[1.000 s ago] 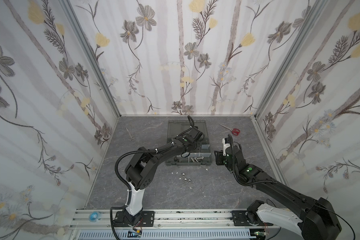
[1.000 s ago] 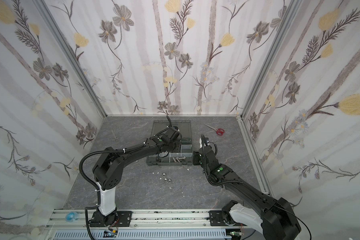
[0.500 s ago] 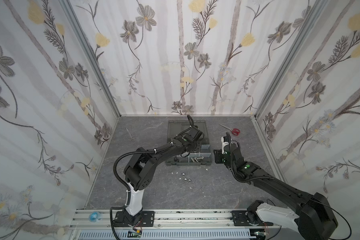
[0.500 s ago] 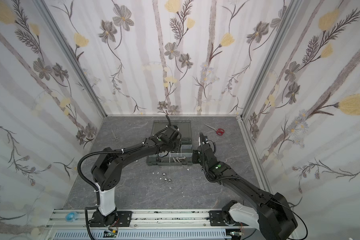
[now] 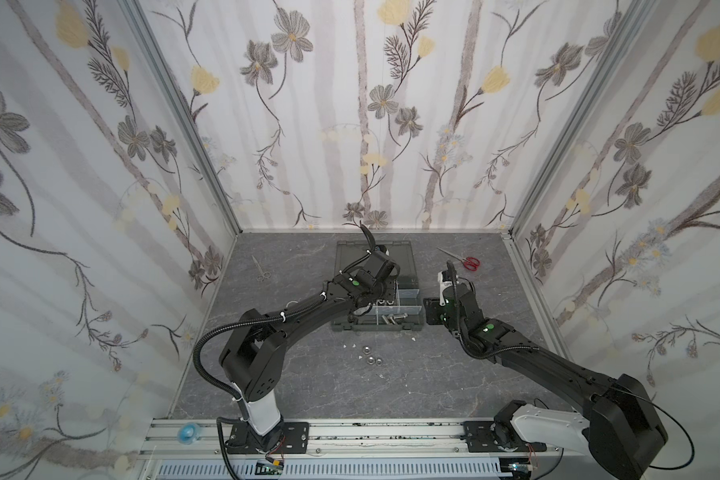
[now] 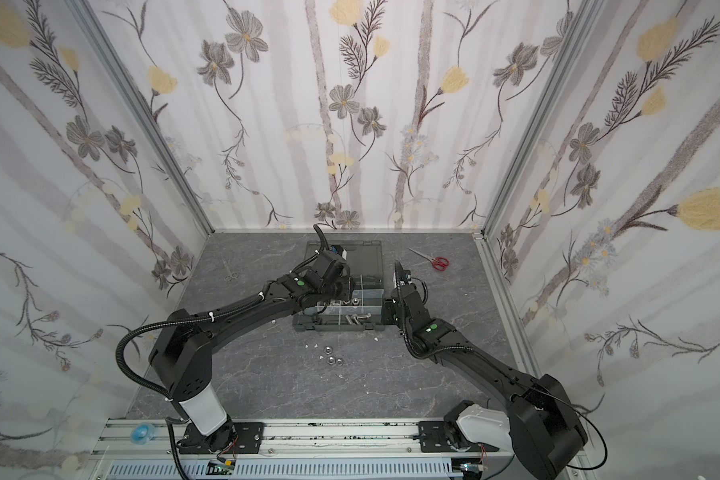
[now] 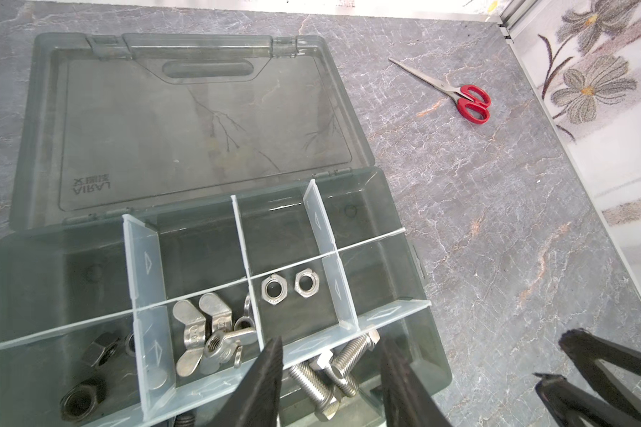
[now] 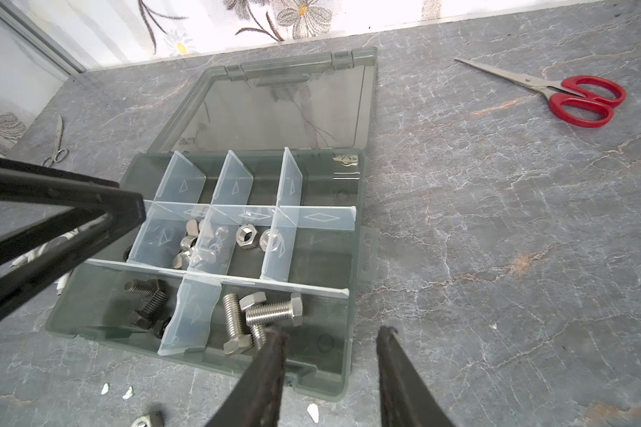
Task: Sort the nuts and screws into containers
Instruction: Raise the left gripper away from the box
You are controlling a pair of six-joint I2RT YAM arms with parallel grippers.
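Where translucent dividers (image 8: 234,186) cross: shiny hex nuts (image 8: 245,241), threaded silver screws (image 8: 272,309).

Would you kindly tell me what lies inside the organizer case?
The organizer case holds two silver hex nuts, wing nuts, black nuts, silver bolts and black bolts. The left gripper partly covers the bolts in its wrist view.

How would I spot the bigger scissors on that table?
Find the open grey case at the back of the table. The scissors lie to its right, not touching it. Their red handles set them apart from the small all-metal pair far left.
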